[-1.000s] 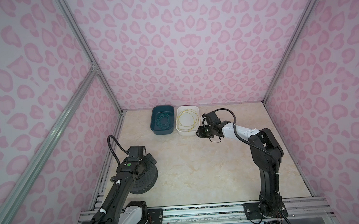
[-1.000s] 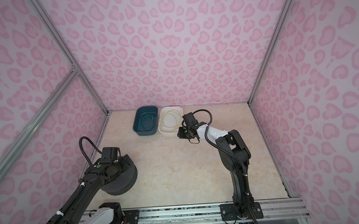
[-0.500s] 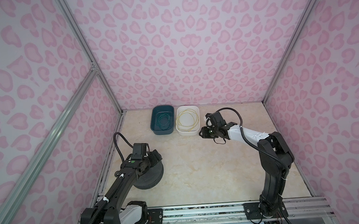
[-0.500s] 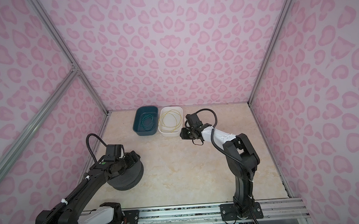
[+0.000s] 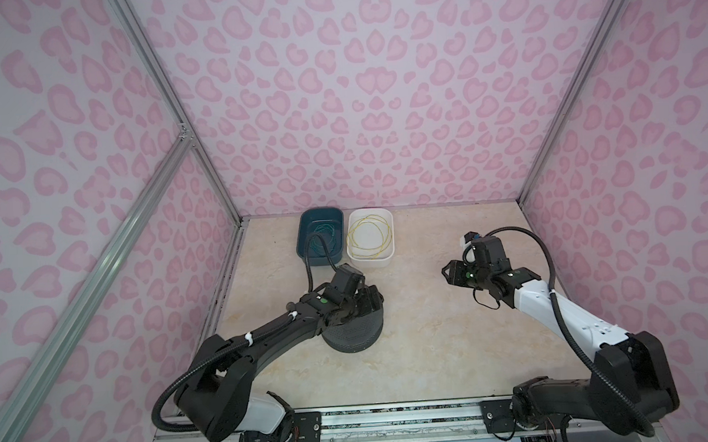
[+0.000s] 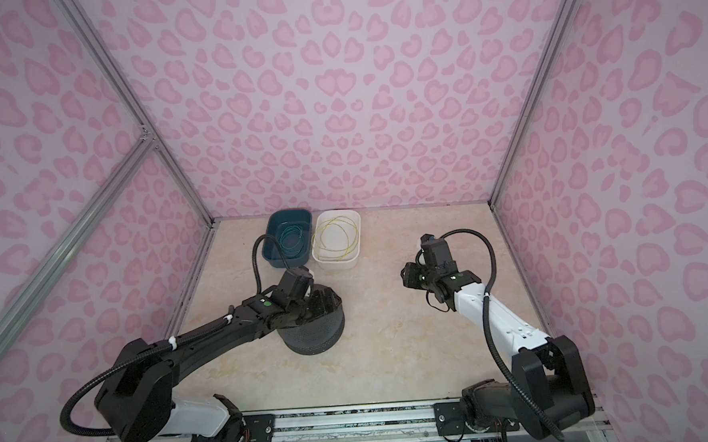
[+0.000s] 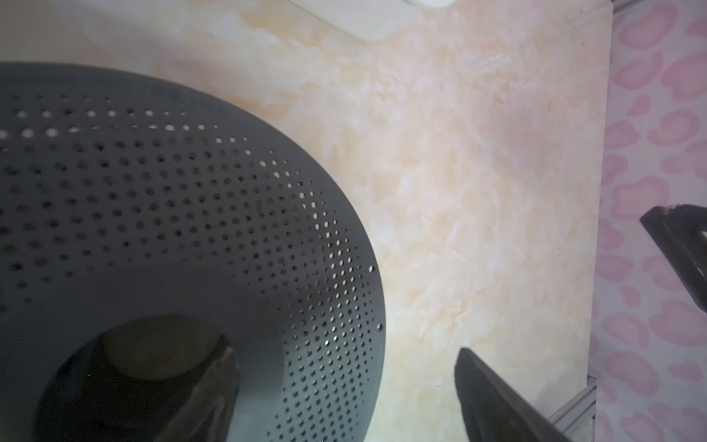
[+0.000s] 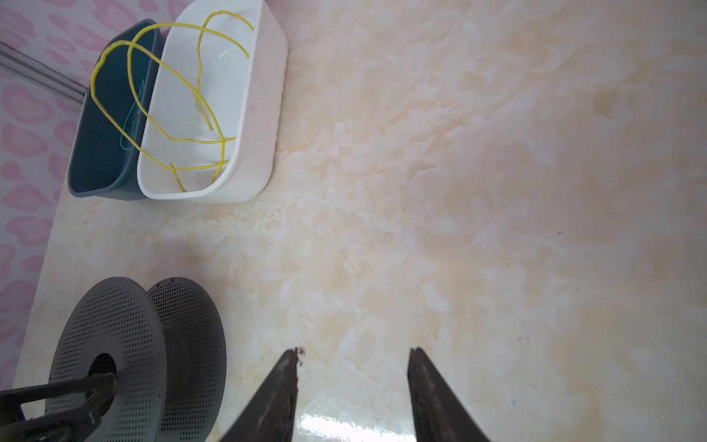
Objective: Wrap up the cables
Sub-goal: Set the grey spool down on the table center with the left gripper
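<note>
Spool setup: left gripper [image 7: 344, 354], fingers spread, straddles the spool [image 5: 352, 334]; right gripper [image 8: 352, 354], spread and empty, should next fetch the far wire [image 8: 199, 141].

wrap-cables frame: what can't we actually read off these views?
- spool core: hidden between its flanges in the right wrist view, behind the left gripper in both top views; whether anything is wound there is unclear.
- green cable in the teal bin: too thin to trace in any view.
- white bin: cut off by the left wrist picture's edge; yellow cable not visible there.
</note>
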